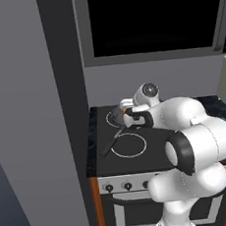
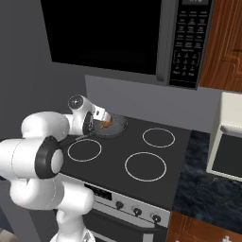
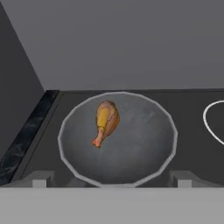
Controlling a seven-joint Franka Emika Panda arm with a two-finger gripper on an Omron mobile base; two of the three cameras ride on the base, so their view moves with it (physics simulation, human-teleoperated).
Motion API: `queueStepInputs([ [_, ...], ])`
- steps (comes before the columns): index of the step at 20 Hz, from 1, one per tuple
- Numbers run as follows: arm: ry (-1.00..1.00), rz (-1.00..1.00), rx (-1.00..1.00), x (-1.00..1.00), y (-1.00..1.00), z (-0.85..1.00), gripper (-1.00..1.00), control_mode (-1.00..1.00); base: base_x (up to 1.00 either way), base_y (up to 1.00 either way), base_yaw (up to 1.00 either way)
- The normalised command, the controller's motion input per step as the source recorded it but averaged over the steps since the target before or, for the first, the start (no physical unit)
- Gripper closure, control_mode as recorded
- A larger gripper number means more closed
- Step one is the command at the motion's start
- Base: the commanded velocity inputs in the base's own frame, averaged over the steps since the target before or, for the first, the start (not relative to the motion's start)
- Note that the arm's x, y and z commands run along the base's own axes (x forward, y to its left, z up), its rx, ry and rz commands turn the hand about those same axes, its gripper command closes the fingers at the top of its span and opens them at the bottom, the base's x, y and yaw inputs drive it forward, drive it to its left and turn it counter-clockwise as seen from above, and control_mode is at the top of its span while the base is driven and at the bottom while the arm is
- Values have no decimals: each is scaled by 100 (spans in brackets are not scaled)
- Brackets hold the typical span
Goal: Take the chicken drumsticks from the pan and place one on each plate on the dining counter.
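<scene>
Poised above the round shallow dark-grey metal frying pan (image 3: pixel 118 138), on the black glass stovetop (image 2: pixel 127 151) at its rear burner by the tall grey side wall (image 1: pixel 31 118). Fingers of the white arm's two-finger gripper (image 3: pixel 111 179) spread wide apart, one tip (image 3: pixel 39 179) at each side of the pan's near rim, clamped on nothing. Inside the pan, a single golden-orange cooked chicken drumstick (image 3: pixel 106 122), left of the pan's centre, thick end toward the pan's far rim, thin bone end toward its near rim. No second drumstick to be made out.

Judged as a later pick, approach stage: not yet down on the meat. Next move likely a descent into the pan, shifted a little left of the pan's centre, jaws set across the drumstick's thick part, then closing.

Low pan rim all round, easy to clip on the way in. Side wall and back wall close beside the pan; black microwave (image 2: pixel 108 33) overhead. Open stovetop on the pan's other side, the better way out.
</scene>
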Motion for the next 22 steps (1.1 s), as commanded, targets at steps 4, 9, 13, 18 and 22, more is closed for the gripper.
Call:
queueStepInputs([
  [4,1,2,0,23,3,-8,-100,-100,0,0,0],
  [9,0,0,0,19,3,-16,-100,-100,0,0,0],
  [13,0,0,0,21,2,-27,-100,-100,0,0,0],
  [18,0,0,-1,23,1,-29,-100,-100,0,0,0],
  [22,0,0,0,31,0,-13,-100,-100,0,0,0],
])
